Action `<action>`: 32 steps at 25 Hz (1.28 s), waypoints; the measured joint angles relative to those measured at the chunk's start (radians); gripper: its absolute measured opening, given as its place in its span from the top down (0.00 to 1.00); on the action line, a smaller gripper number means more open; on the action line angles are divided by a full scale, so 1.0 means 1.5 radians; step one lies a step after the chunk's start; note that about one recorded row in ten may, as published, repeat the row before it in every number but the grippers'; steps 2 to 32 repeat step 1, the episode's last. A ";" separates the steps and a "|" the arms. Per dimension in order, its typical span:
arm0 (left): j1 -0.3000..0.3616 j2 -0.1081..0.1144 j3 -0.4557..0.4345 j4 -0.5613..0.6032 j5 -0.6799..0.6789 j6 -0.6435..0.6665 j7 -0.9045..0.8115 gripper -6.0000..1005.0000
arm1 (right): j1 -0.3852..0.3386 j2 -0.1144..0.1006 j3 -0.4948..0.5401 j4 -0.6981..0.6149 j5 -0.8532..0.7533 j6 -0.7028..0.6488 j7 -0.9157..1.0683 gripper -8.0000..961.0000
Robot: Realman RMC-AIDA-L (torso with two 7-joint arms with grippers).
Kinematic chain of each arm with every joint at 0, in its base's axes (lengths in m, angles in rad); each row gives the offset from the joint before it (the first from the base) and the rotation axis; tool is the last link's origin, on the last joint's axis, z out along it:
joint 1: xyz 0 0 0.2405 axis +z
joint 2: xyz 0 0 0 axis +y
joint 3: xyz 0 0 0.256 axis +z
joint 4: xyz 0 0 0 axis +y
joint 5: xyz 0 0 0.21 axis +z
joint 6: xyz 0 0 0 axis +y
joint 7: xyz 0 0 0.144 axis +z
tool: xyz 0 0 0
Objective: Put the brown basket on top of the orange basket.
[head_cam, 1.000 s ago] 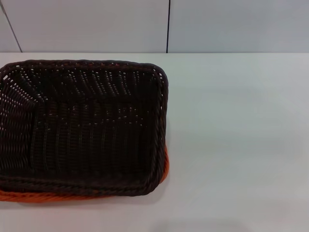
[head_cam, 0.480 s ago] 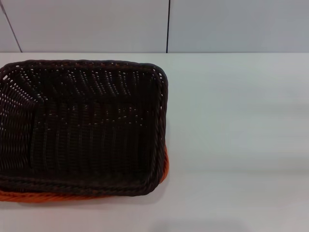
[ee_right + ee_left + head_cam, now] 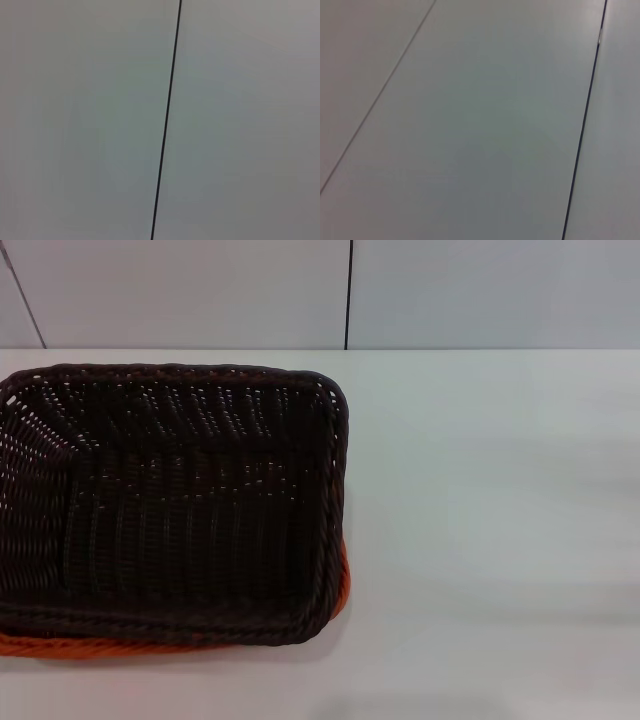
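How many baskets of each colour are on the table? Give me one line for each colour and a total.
Dark brown basket: 1
Orange basket, only an edge showing under the brown one: 1
Total: 2

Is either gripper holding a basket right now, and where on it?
Nothing is held; no gripper is in view. The brown basket sits free on the orange basket.

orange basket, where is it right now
In the head view, on the robot's left of the white table, the orange basket sits under the brown basket; only a strip along its near and right rim shows.
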 joint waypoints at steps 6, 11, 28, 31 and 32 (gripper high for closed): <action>-0.001 0.001 0.003 -0.001 0.000 0.006 0.000 0.24 | 0.003 0.000 0.000 0.010 0.004 0.000 -0.015 0.26; -0.001 0.001 0.003 -0.001 0.000 0.006 0.000 0.24 | 0.003 0.000 0.000 0.010 0.004 0.000 -0.015 0.26; -0.001 0.001 0.003 -0.001 0.000 0.006 0.000 0.24 | 0.003 0.000 0.000 0.010 0.004 0.000 -0.015 0.26; -0.001 0.001 0.003 -0.001 0.000 0.006 0.000 0.24 | 0.003 0.000 0.000 0.010 0.004 0.000 -0.015 0.26; -0.001 0.001 0.003 -0.001 0.000 0.006 0.000 0.24 | 0.003 0.000 0.000 0.010 0.004 0.000 -0.015 0.26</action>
